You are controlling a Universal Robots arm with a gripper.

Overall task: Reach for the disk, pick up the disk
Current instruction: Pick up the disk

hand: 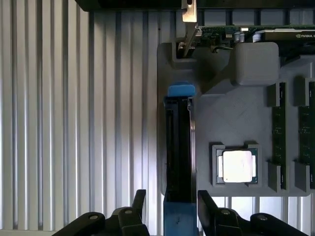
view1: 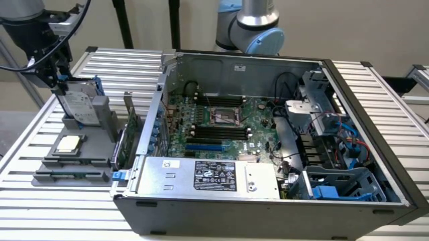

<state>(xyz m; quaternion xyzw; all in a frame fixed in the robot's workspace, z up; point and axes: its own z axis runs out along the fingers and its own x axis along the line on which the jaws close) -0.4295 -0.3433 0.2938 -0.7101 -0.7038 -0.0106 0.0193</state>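
Fingers (hand: 140,204): spread wide, one set on each side of the disk's upper edge; they are not closed on it.
Disk (hand: 178,142) (view1: 80,103): stood on edge in a slot, straight between and below the fingers. It is seen edge-on from the wrist, with blue carrier plastic at both ends.
Grey holder (hand: 231,108): laid on the counter under the fingers; the disk is carried in it.
Chip (hand: 237,165): seated in a square pocket of the holder, just beside the disk.
Memory sticks (hand: 279,142): slotted into the holder, beyond the chip.
Counter (hand: 74,123): slatted metal, spread beneath the holder.
Computer case (view1: 268,125): lid off, well apart from the fingers, toward the exterior view's right.
Power-supply box (view1: 208,175): mounted in the case, far from the fingers.
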